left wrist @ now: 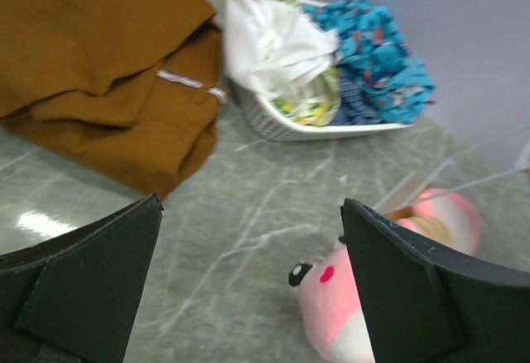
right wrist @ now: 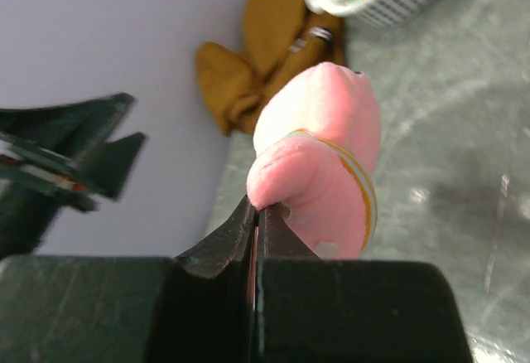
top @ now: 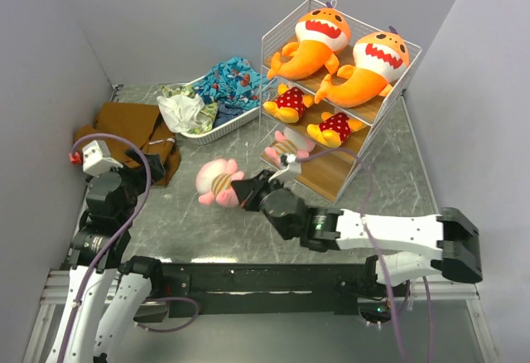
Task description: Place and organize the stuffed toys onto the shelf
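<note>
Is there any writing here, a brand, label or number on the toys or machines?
None readable.
The pale strip on the brown cloth is too blurred to show letters.
The shark plushes, pink striped plush, shelf and basket show no lettering.

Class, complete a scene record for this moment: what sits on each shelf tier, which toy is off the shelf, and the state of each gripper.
shelf top tier: two orange shark plushes side by side
middle tier: two polka-dot dolls
bottom tier: one pink striped plush
off shelf: second pink plush, left of shelf
right gripper: jaws shut on second pink plush
left gripper: jaws open, empty
</note>
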Available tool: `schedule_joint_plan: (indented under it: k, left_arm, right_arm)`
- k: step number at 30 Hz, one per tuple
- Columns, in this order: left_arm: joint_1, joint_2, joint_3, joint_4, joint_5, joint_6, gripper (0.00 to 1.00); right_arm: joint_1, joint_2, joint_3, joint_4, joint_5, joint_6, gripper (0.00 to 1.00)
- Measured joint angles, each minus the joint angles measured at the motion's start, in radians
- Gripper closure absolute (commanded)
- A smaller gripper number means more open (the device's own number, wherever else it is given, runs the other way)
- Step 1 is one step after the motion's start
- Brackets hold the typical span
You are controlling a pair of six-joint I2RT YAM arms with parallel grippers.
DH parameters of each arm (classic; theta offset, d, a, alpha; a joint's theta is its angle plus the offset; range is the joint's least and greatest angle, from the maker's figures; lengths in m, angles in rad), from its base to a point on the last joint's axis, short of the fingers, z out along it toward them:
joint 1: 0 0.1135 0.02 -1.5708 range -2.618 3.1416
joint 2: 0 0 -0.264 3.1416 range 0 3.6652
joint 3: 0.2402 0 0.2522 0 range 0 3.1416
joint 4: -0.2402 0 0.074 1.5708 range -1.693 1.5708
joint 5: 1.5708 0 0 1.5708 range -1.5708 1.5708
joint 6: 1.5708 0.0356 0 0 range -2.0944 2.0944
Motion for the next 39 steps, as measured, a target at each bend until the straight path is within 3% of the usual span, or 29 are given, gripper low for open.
schedule_joint_plan:
  k: [5, 10, 14, 18, 20, 22, 28, 39]
  left_arm:
    - [0.000, 0.038, -0.031, -0.005, -0.058, 0.029, 0.04]
    - [0.000, 0.062, -0.031, -0.006, -0.081, 0.047, 0.04]
    - [0.000, 0.062, -0.031, -0.005, -0.081, 0.051, 0.04]
    - [0.000, 0.062, -0.031, -0.002, -0.080, 0.056, 0.04]
    - [0.000, 0.062, -0.031, -0.002, -0.080, 0.058, 0.04]
    - [0.000, 0.062, -0.031, -0.002, -0.080, 0.063, 0.04]
    - [0.000, 0.062, -0.031, -0.002, -0.079, 0.069, 0.04]
    - [0.000, 0.062, -0.031, -0.002, -0.075, 0.072, 0.04]
  right_arm:
    - [0.064, 0.133, -0.054, 0.023, 0.138, 0.137, 1.00]
    - [0.084, 0.208, -0.075, -0.013, 0.178, 0.273, 0.99]
    - [0.101, 0.260, -0.077, -0.074, 0.157, 0.364, 0.77]
    - [0.106, 0.266, -0.096, -0.108, 0.106, 0.383, 0.66]
    - [0.106, 0.266, -0.099, -0.111, 0.069, 0.369, 0.55]
    - [0.106, 0.266, -0.099, -0.125, 0.028, 0.336, 0.53]
    - [0.106, 0.270, -0.047, -0.211, -0.077, 0.064, 0.52]
    - [0.092, 0.270, 0.080, -0.258, -0.440, -0.929, 0.39]
